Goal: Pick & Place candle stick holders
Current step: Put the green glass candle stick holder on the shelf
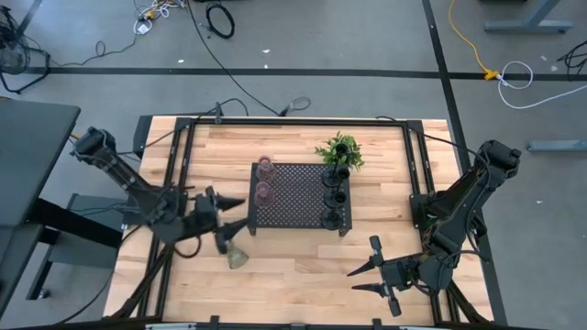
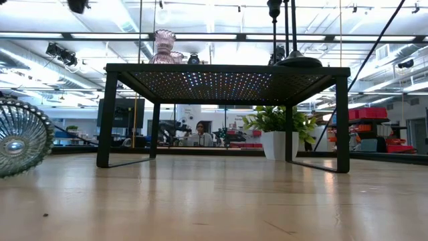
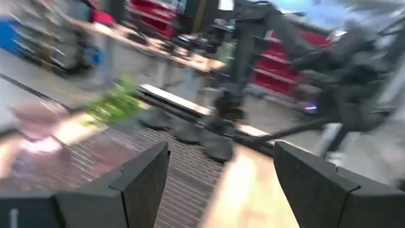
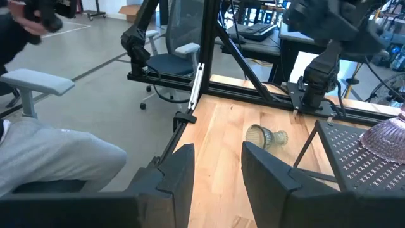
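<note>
while five holders stand on the black perforated tray (image 1: 298, 194) at mid-bench, the greenish glass holder (image 1: 237, 258) lies on its side on the wooden bench (image 1: 303, 275), off the tray's 7 o'clock corner. two pinkish-brownish glass holders (image 1: 264, 179) occupy the tray's 9 o'clock edge; three black holders (image 1: 332, 194) line its 3 o'clock edge, beside the leafy plant (image 1: 341, 151) at 1 o'clock. the left hand (image 1: 234, 203) hovers just beside the tray's 9 o'clock side, fingers apart and empty, well above the fallen holder. the right hand (image 1: 362, 278) waits at the bench's 5 o'clock, fingers apart, empty. judgement: the fallen piece is ribbed, flared glass, light but stiff, smooth and breakable; lying down it can roll. the narrow waist between flare and foot looks the safest hold, with moderate pinch so it neither slips nor cracks. the wide flare seems too broad and slick to grip. one placement appears left.
</note>
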Robot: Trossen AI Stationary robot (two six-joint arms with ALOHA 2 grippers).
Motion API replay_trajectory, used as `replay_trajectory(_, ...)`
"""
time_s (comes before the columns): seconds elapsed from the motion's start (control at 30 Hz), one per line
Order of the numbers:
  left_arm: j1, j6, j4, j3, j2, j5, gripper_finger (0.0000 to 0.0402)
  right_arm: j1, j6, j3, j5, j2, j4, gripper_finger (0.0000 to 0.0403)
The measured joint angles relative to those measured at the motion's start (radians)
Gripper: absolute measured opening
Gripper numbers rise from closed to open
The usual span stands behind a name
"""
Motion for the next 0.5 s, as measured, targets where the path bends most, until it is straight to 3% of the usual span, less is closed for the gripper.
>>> replay_trajectory(0.07, -0.038, -0.072, -0.001, 0.000, 0.000, 0.041, 0.0284, 0.000, 0.000, 0.000, 0.000, 0.000, 0.000, 0.0130)
replay_trajectory(0.23, -0.103, -0.241, -0.010, 0.000, 0.001, 0.290, 0.0268, 0.000, 0.000, 0.000, 0.000, 0.000, 0.000, 0.0130)
replay_trajectory(0.5, -0.125, -0.321, -0.323, 0.000, 0.004, 0.318, 0.0226, 0.000, 0.000, 0.000, 0.000, 0.000, 0.001, 0.0130)
